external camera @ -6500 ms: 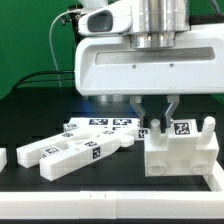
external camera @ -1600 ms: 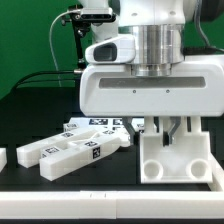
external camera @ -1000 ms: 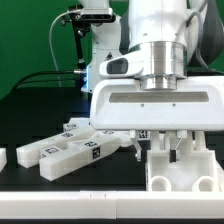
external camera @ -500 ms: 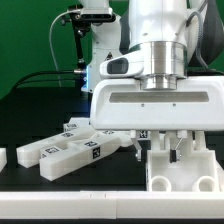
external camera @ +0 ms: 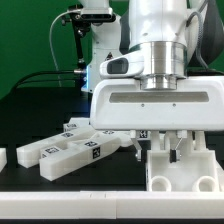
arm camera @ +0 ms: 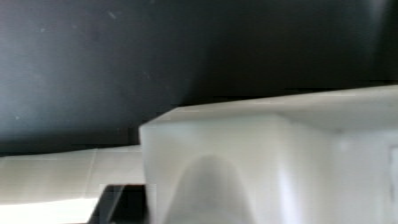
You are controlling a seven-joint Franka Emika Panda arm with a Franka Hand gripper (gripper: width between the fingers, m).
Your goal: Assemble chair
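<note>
A chunky white chair block [external camera: 185,172] with an arched cut-out sits low at the exterior view's right, near the table's front edge. My gripper [external camera: 163,147] comes down at a slant onto its top, with the dark fingers on either side of an upper part, shut on it. The wide white hand hides the block's top. In the wrist view the same block [arm camera: 267,150] fills the lower right of the frame very close up, and a dark fingertip [arm camera: 121,205] shows beside it. More chair parts, long white bars with tags [external camera: 68,152], lie at the exterior view's left.
Further tagged white pieces [external camera: 80,128] lie behind the bars. A small white piece [external camera: 3,157] pokes in at the exterior view's left edge. The table [external camera: 40,115] is black, with a green backdrop and cables behind the arm.
Over the last second nothing has moved. Before that, the gripper came down and, with the block, moved a little forward toward the table's front edge and a little to the exterior view's right.
</note>
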